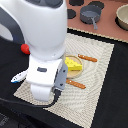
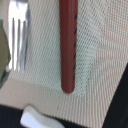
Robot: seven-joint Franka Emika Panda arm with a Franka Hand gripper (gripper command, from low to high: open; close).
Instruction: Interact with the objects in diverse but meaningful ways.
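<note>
A brown sausage (image 2: 68, 45) lies lengthwise on the woven mat (image 2: 100, 65) right under the wrist camera; the arm hides it in the exterior view. The white-and-blue fish-like piece (image 1: 18, 76) rests at the mat's edge on the exterior view's left, and shows as a white shape (image 2: 37, 119) in the wrist view. The yellow cheese wedge (image 1: 74, 63) sits on the round tan plate (image 1: 80, 56). A red tomato (image 1: 24, 48) lies on the dark table. A grey pot (image 1: 90, 14) stands far back. My gripper's housing (image 1: 44, 82) hovers low over the mat; its fingers are hidden.
Metal fork tines (image 2: 17, 35) lie beside the sausage, near the plate's rim (image 2: 2, 50). Two orange-handled cutlery pieces (image 1: 87, 58) (image 1: 76, 84) lie on the beige mat (image 1: 100, 75). A bowl (image 1: 123, 16) stands at the back on the exterior view's right.
</note>
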